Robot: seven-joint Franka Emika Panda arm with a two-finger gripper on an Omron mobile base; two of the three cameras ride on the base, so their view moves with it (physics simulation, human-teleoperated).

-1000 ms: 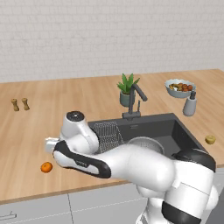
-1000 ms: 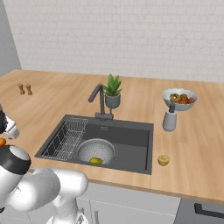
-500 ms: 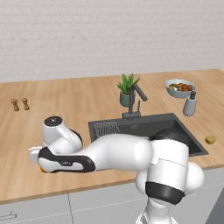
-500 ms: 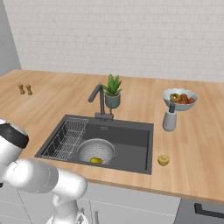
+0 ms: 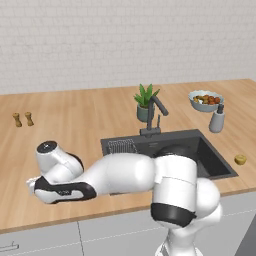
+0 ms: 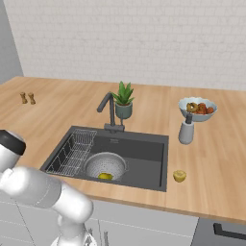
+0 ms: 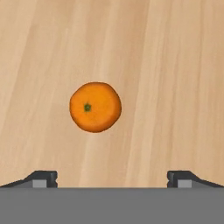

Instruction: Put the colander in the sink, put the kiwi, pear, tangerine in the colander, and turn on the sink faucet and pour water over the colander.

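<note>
The tangerine (image 7: 95, 106) lies on the bare wooden counter, straight below my gripper (image 7: 111, 180), which is open with its two fingertips (image 7: 43, 178) spread wider than the fruit and not touching it. My arm reaches low over the counter's front left. The silver colander (image 6: 105, 166) sits in the dark sink (image 6: 144, 153) with the yellow-green pear (image 6: 105, 176) inside it. The kiwi (image 6: 179, 176) rests on the counter right of the sink, also seen as the kiwi (image 5: 240, 159). The faucet (image 6: 109, 109) stands behind the basin.
A wire rack (image 6: 72, 151) lines the sink's left side. Behind the sink are a potted plant (image 6: 123, 100), a soap dispenser (image 6: 186, 130) and a fruit bowl (image 6: 197, 108). Two small shakers (image 5: 22, 119) stand at the far left.
My arm has swung further left and down toward the counter's front edge. The hand now covers the tangerine in the left base view.
</note>
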